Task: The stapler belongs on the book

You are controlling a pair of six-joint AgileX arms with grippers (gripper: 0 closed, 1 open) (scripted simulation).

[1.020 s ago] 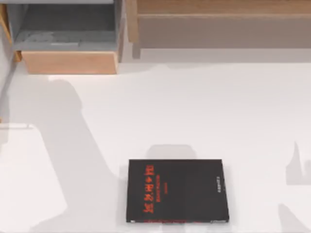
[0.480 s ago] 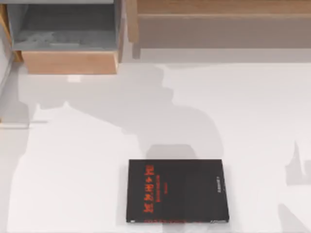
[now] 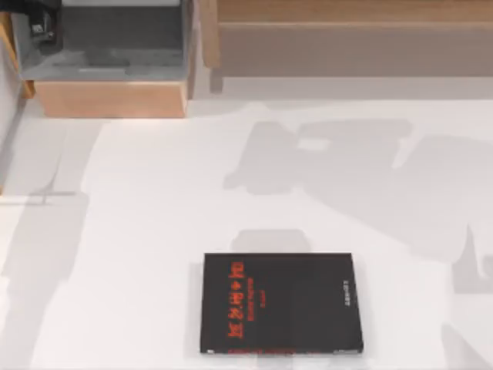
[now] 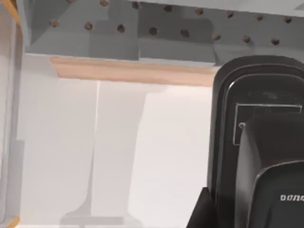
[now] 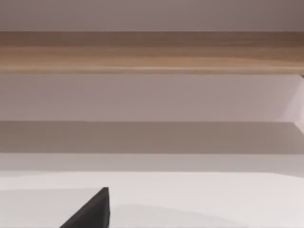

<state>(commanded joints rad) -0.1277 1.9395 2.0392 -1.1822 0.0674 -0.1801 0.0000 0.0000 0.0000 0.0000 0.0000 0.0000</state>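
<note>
Book point(image 3: 281, 304) lies flat on white table point(image 3: 154, 231).

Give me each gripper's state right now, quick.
Left gripper: at the top view's far left corner, by the open drawer; state cannot be told.
Right gripper: cannot be told.

The book point(image 3: 281, 303) has a matt black cover; the bench point(image 3: 154, 231) is smooth matt white; the drawer point(image 3: 112, 99) front is pale wood.
</note>
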